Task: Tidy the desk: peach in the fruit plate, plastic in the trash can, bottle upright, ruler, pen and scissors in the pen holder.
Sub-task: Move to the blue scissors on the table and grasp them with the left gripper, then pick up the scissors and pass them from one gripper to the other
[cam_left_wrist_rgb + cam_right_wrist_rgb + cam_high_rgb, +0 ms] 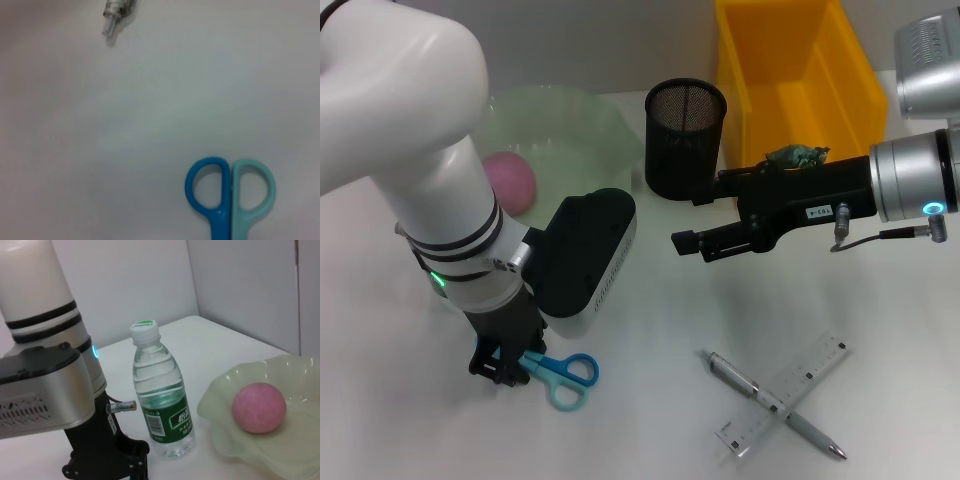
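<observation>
Blue and teal scissors (563, 377) (230, 192) lie flat at the table's front left. My left gripper (500, 362) is down over their blades, and only the handles show. The pink peach (510, 181) (258, 407) sits in the pale green fruit plate (600, 125) (220, 440). The bottle (161, 410) stands upright beside the left arm; the head view hides it. A clear ruler (800, 385) and a silver pen (745, 380) lie crossed at the front right. My right gripper (698, 215) hovers open and empty in front of the black mesh pen holder (685, 140). Crumpled green plastic (797, 154) rests at the front edge of the yellow trash can (800, 70).
The left arm's wide white body (410, 150) fills the left side and blocks the view behind it. A silvery tip (117, 12), probably the pen's end, shows beyond the scissors in the left wrist view. Bare table lies between the scissors and the ruler.
</observation>
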